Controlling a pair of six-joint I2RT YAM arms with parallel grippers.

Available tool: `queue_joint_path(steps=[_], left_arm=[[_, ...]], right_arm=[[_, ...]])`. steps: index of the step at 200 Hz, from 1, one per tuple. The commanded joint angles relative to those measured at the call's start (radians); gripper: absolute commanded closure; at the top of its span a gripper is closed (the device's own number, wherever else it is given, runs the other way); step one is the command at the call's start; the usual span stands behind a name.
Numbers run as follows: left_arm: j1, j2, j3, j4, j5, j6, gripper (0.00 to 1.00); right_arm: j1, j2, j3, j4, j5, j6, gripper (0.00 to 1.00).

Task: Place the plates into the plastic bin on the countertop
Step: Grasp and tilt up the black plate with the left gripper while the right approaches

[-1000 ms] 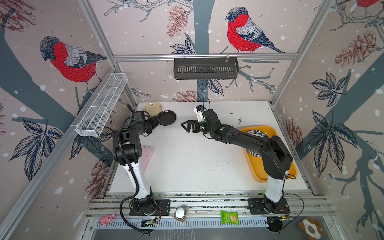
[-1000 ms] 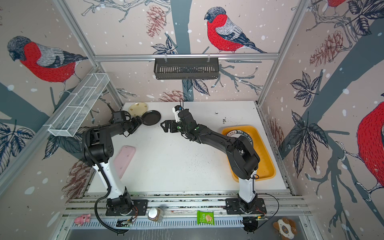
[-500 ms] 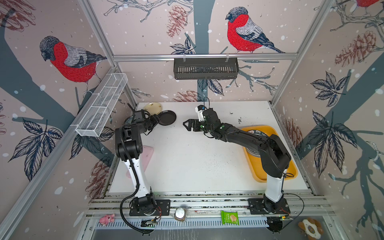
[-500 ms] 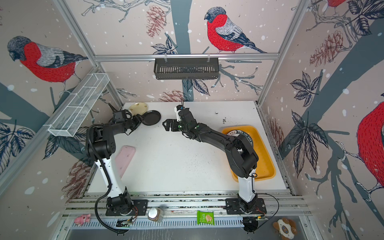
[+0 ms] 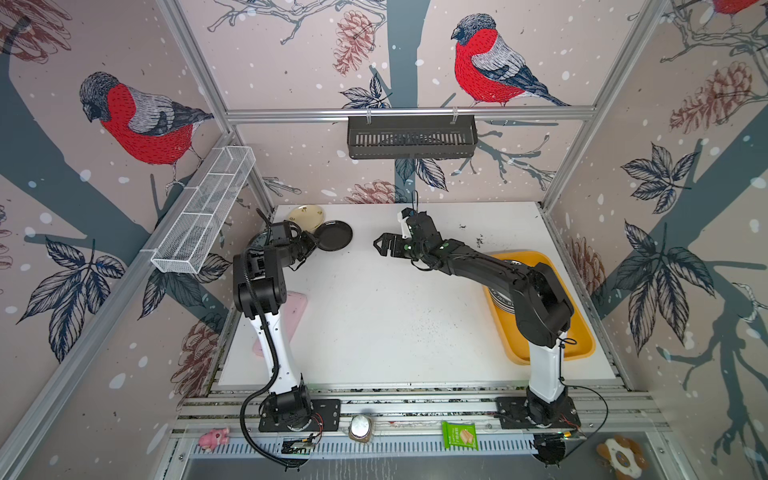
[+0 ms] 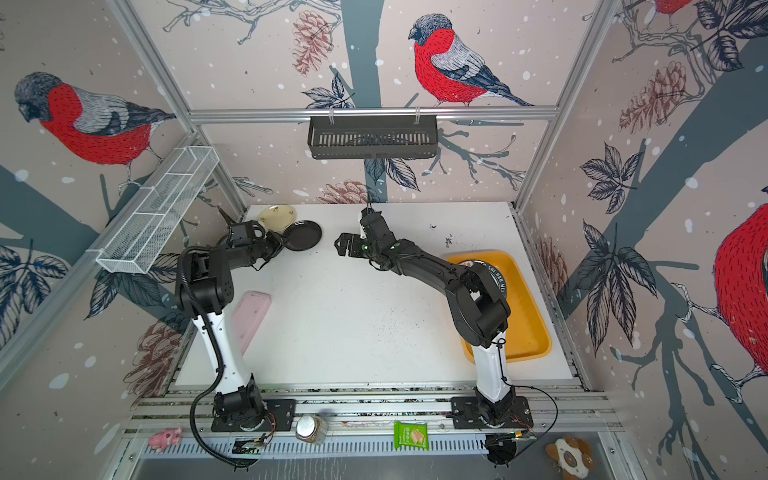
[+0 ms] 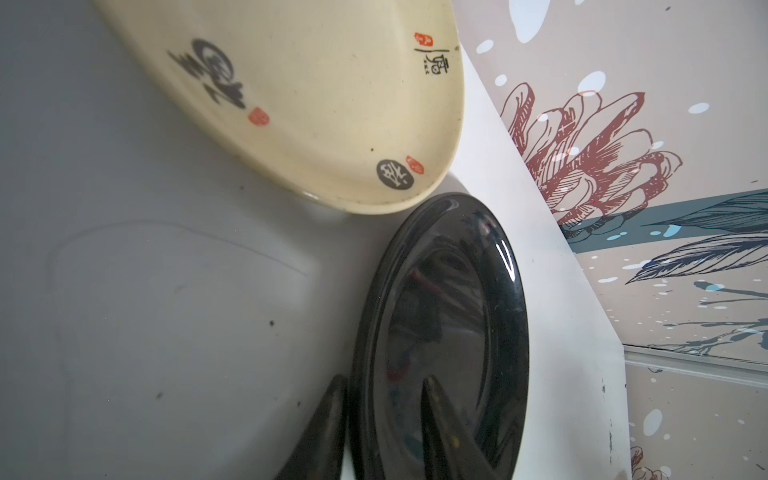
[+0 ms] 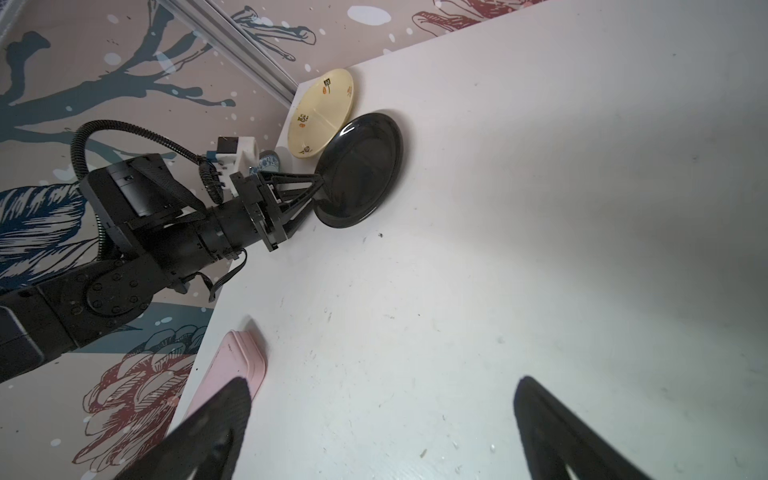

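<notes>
A plain black plate point(image 5: 334, 235) point(image 6: 305, 235) point(image 7: 449, 311) lies at the far left of the white countertop point(image 5: 395, 311), touching a cream-yellow plate point(image 5: 306, 216) point(image 7: 311, 104) in the corner. My left gripper point(image 5: 313, 245) point(image 7: 382, 386) point(image 8: 318, 185) is closing around the black plate's near rim, one finger under the edge and one over its top face. My right gripper point(image 5: 380, 245) point(image 8: 382, 390) hovers open and empty to the right of that plate. The mustard-yellow plastic bin point(image 5: 577, 345) point(image 6: 532, 328) sits far right. It holds lettered-rim plates point(image 5: 503, 299), largely hidden by the right arm.
A pink tray point(image 5: 297, 307) point(image 8: 232, 365) lies along the left edge beside the left arm. A blue patterned dish point(image 8: 268, 162) peeks out behind the left wrist. A black slotted basket point(image 5: 411, 137) and a white wire basket point(image 5: 203, 216) hang on the walls.
The left gripper's jaws are coming together around the black plate's rim after reaching in toward it. The right arm has moved a little to the right and lower.
</notes>
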Motion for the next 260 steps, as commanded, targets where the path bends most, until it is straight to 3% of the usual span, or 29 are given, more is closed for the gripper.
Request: queue_joint_path(steps=[1,27,61,87,162,260], left_arm=[[0.001,0.018,-0.004,-0.098,-0.027,-0.017,0.74],[0.0,0.021,-0.008,-0.093,-0.027,-0.026,0.77],[0.001,0.015,-0.013,-0.087,-0.028,-0.031,0.93],[0.0,0.006,-0.035,-0.055,-0.002,-0.043,0.98],[0.0,-0.084,-0.089,-0.023,0.047,-0.072,1.0],[-0.048,-0.382,-0.229,-0.132,0.049,-0.001,1.0]], right_arm=[[-0.006,0.019,0.026,-0.035,-0.008,0.033,0.0],[-0.009,0.028,0.038,-0.059,-0.012,0.034,0.0],[-0.011,0.023,0.027,-0.059,-0.009,0.037,0.0],[-0.009,0.019,0.019,-0.056,-0.018,0.036,0.0],[-0.006,0.009,0.008,-0.025,-0.044,0.03,0.0],[-0.017,-0.055,-0.056,0.058,-0.031,0.014,0.0]])
